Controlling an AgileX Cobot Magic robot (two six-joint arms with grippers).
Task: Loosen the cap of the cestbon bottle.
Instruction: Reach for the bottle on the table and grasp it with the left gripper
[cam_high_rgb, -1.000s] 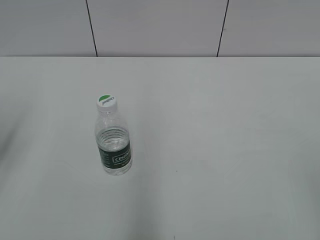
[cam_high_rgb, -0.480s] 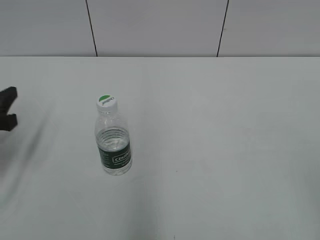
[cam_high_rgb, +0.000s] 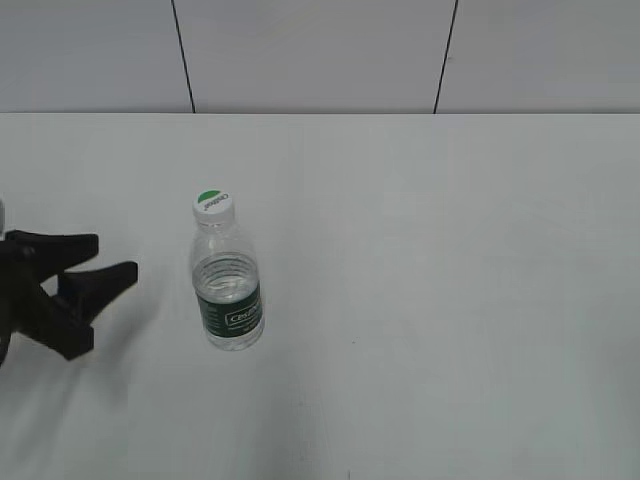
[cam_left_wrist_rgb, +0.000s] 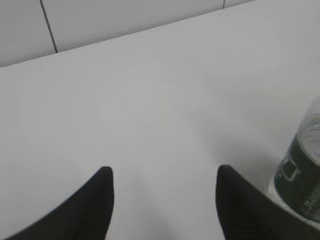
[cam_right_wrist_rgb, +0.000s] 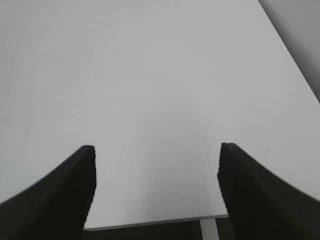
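Cestbon bottle (cam_high_rgb: 228, 290) upright on the white table (cam_high_rgb: 450, 300), left of centre, clear water inside up to about the shoulder, dark green label band low on the body. Cap (cam_high_rgb: 213, 205) white, green half-circle on top, seated on the neck. Left gripper (cam_high_rgb: 113, 258) at 9 o'clock of the bottle, fingers spread wide, holding nothing, near but not touching. Left wrist view: bottle (cam_left_wrist_rgb: 300, 175) at 3 o'clock, just beside the right finger. Right gripper (cam_right_wrist_rgb: 156, 150) spread apart, empty, over bare table near its edge.

A white table (cam_high_rgb: 450, 300) meets a seemingly panelled grey wall (cam_high_rgb: 320, 50).
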